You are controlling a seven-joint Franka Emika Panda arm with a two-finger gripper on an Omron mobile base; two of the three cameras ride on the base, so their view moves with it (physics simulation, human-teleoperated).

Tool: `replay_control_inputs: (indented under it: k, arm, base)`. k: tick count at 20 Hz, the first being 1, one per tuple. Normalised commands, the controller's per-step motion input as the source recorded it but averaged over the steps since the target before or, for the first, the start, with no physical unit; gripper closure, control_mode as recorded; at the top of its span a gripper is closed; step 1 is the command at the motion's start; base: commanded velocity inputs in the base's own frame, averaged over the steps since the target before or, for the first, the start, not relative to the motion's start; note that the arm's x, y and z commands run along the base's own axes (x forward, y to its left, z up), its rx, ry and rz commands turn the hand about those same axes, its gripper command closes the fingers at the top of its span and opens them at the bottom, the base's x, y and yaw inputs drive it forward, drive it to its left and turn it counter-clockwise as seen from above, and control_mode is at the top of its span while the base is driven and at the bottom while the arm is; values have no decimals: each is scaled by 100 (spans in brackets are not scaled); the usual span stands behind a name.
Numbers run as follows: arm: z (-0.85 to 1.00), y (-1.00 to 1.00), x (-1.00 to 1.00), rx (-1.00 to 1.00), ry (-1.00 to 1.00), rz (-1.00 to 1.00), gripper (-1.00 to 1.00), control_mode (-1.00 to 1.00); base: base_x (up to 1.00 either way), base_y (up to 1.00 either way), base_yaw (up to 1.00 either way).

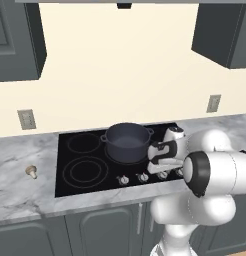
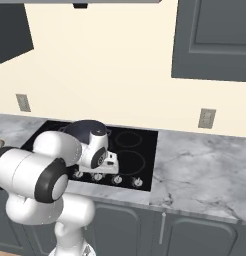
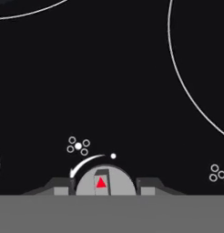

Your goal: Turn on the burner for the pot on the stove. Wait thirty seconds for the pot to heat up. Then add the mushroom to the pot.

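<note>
Pincer (image 3: pixel 104 190) astride knob (image 3: pixel 104 180) on stove (image 3: pixel 109 82)

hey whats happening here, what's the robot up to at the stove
The arm is bent low over the front of the stove, with its pincer straddling one silver knob in the row, a finger on either side. The pot sits on the cooktop behind it. The mushroom lies untouched on the marble counter to the left.
</note>
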Motion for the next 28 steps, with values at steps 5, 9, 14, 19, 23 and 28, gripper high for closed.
replay_control_inputs:
  k: [5, 9, 14, 19, 23, 28]
  arm:
    - [-38, 0, -25, 4, 0, 24, 100, -100]
    - [-30, 0, -1, 5, 0, 29, 100, -100]
    - [-29, 0, -4, 3, 0, 35, 100, -100]
    - [-34, 0, -1, 0, 0, 35, 100, -100]
    - [-29, 0, 0, 0, 0, 28, 100, -100]
    - [-3, 0, 0, 0, -1, 7, 100, -100]
  base:
    - [0, 0, 0]
    - [0, 0, 0]
    - [0, 0, 0]
    - [0, 0, 0]
    - [0, 0, 0]
    - [0, 0, 0]
